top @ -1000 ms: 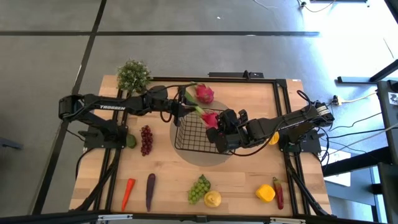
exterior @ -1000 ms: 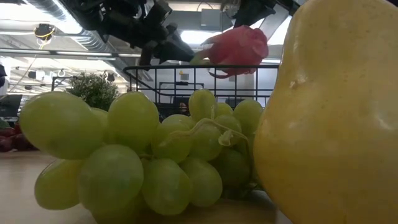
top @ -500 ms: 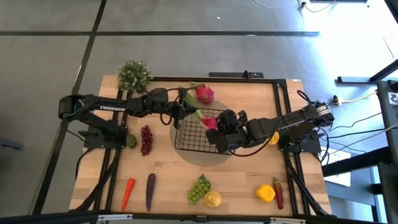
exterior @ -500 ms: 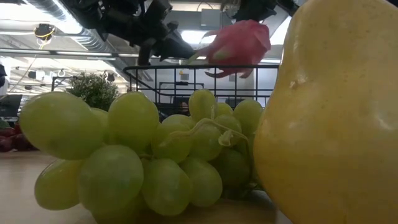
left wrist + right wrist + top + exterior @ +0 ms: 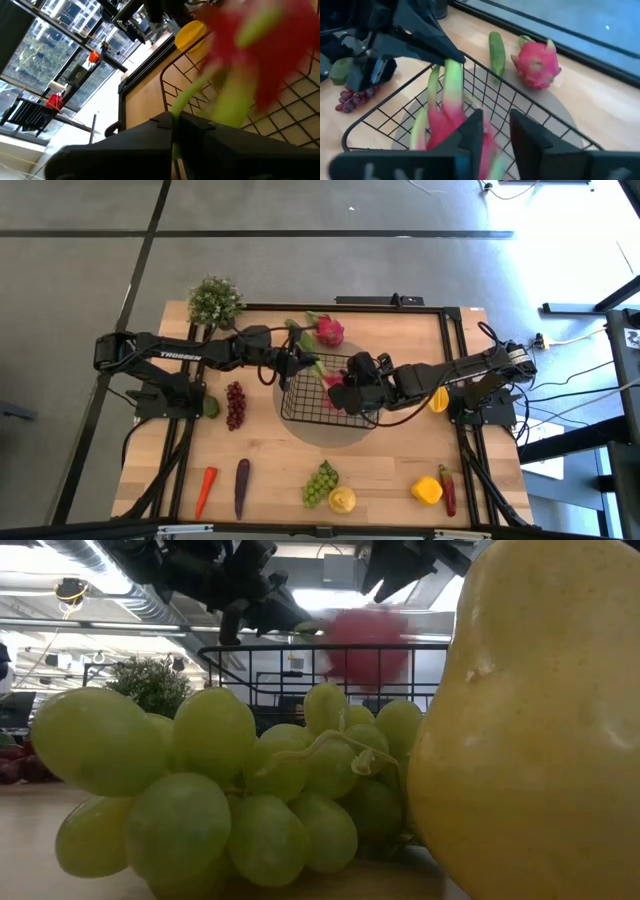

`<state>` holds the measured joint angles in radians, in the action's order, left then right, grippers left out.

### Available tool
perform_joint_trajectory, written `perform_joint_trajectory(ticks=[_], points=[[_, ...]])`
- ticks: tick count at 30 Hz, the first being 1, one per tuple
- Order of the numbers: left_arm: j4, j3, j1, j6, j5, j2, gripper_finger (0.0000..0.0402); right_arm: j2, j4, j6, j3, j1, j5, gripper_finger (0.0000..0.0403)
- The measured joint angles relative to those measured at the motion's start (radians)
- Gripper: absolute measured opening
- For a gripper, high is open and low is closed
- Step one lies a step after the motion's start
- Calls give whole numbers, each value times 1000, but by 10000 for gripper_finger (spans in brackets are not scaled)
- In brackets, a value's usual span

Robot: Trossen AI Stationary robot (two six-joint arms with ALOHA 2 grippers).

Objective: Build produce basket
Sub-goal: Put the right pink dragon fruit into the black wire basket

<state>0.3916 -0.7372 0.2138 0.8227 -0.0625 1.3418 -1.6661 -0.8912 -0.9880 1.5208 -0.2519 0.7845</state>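
TROSSEN lettering on left arm [image 5: 165,354]. Left gripper [image 5: 300,365] at basket [image 5: 300,405] far-left rim, jaws pinching green stem of dragon fruit [image 5: 333,380], which hangs over basket interior. Right gripper [image 5: 352,392] over basket, jaws spread, fruit just before them, not gripped. Two dragon fruits: second [image 5: 328,331] on table beyond basket, beside one cucumber [image 5: 496,47]

Even indoor light; the dragon fruit [image 5: 365,645] smears with motion blur in close views.
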Motion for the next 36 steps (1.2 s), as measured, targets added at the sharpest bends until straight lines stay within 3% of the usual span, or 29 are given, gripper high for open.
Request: perform_joint_trajectory(ticks=[7,16,23,36], points=[[-32,-1,0,3,69,-9,0,0,6,68,0,8,25,146],[-157,-1,0,131,186,-9,0,0,4,134,0,11,49,150],[-154,-1,0,282,341,-9,0,0,-6,136,0,12,60,150],[-246,-1,-1,306,318,-9,0,0,-20,134,0,18,60,150]])
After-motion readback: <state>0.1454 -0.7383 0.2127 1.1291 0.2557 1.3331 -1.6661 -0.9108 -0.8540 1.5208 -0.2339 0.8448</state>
